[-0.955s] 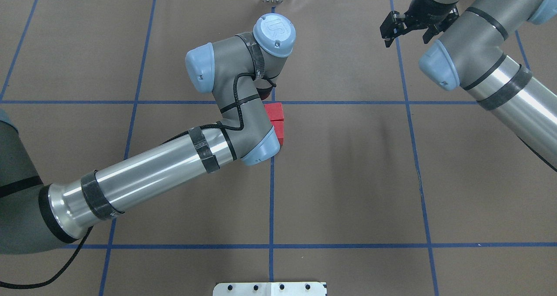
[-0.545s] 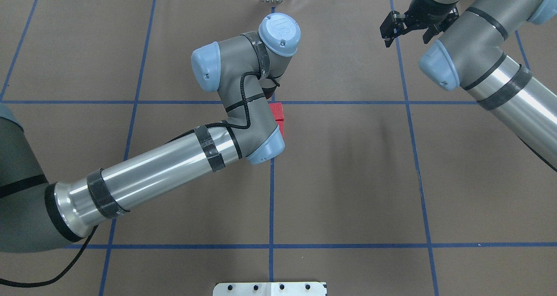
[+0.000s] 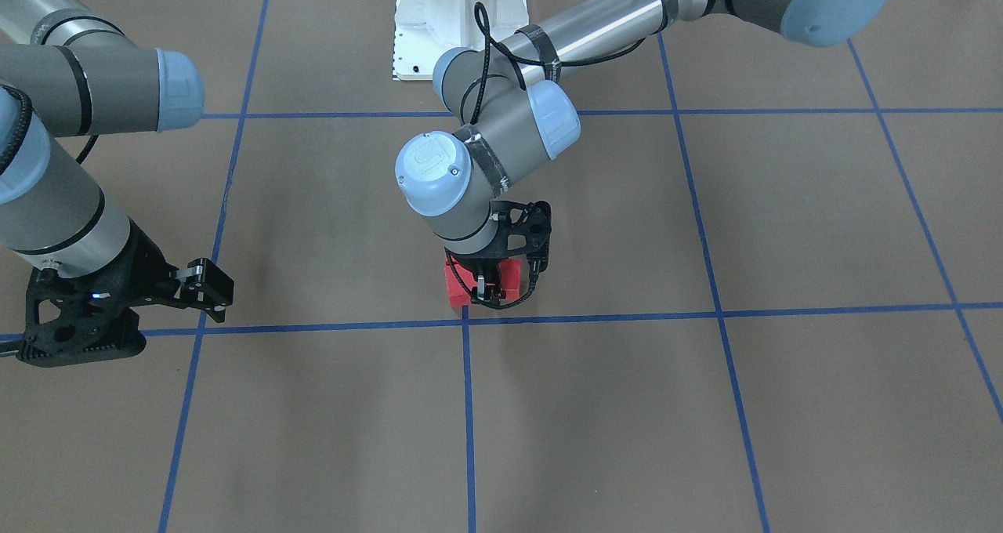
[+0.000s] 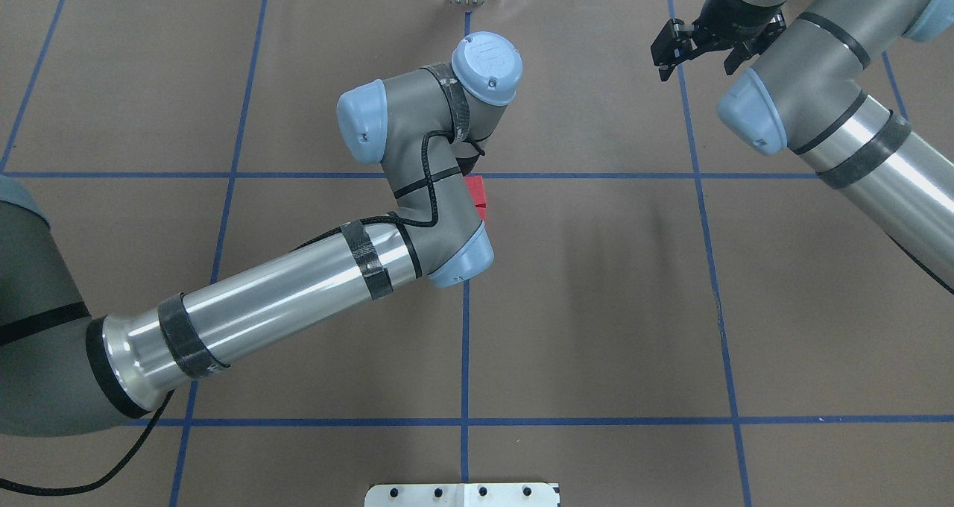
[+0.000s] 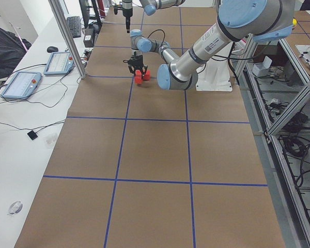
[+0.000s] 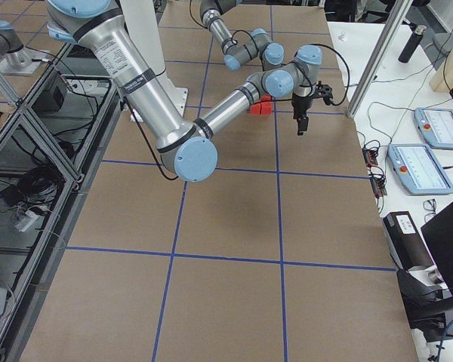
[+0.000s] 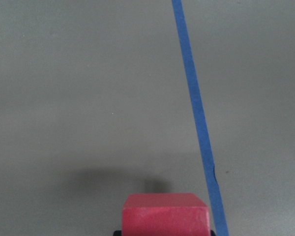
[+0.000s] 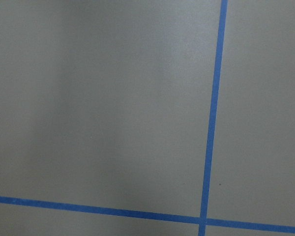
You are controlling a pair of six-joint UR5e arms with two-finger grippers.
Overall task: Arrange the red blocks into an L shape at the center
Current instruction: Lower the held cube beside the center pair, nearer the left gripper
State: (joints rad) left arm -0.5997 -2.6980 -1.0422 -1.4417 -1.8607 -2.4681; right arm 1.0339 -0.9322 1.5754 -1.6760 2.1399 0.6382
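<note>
Pinching one red block [image 7: 165,214], left claw [image 3: 491,288] near center [image 3: 465,321]; two red blocks [image 4: 477,192] alongside; right claw [image 3: 213,284] spread.

A brown paper sheet [image 4: 596,306] crossed by blue tape lines [image 4: 596,420] spreads out from the white base plate [image 4: 462,494], which sits at the middle of 1 long edge. Across the sheet from the base plate runs a white bench [image 5: 20,170]. On it lie a grey tablet [image 5: 58,62], a 2nd tablet [image 5: 20,84], a mouse [image 5: 52,49] and a keyboard [image 5: 74,26]. A slanted metal post [image 5: 67,36] rises at the bench edge facing the base plate. A dark bottle [image 6: 411,43] stands on the same bench.
</note>
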